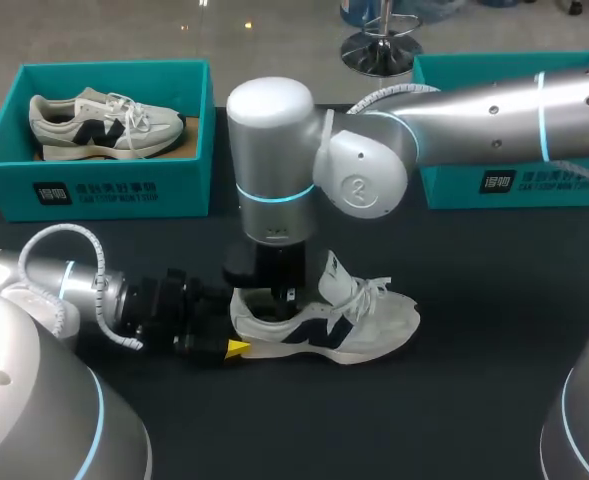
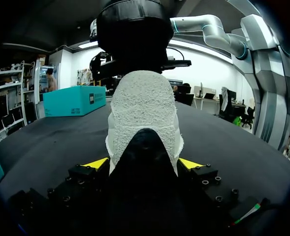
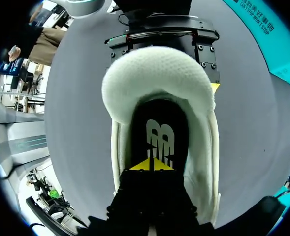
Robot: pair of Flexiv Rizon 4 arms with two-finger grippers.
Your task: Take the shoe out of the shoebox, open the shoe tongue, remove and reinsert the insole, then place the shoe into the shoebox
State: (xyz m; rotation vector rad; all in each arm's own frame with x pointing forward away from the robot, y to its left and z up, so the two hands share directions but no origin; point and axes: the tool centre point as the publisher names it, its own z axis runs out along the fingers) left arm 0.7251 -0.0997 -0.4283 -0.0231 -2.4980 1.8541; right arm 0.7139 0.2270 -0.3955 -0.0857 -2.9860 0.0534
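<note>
Left claw (image 2: 143, 163) clamps shoe (image 1: 344, 325) heel from 2 sides. Right claw (image 3: 151, 165) tips closed together on insole (image 3: 157, 123). Shoebox (image 1: 519, 185) at shoe's 2 o'clock.

shoes (image 1: 359, 318) (image 1: 104, 122) 2; shoeboxes (image 1: 124, 160) (image 1: 454, 190) 2; insole (image 3: 159, 129) 1; arms (image 1: 49, 278) (image 1: 494, 110) 2; hands (image 2: 143, 163) (image 3: 150, 166) 2

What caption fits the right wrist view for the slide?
Right pincer down inside the sneaker, over its black insole, with the left pincer clamped on the heel.
</note>
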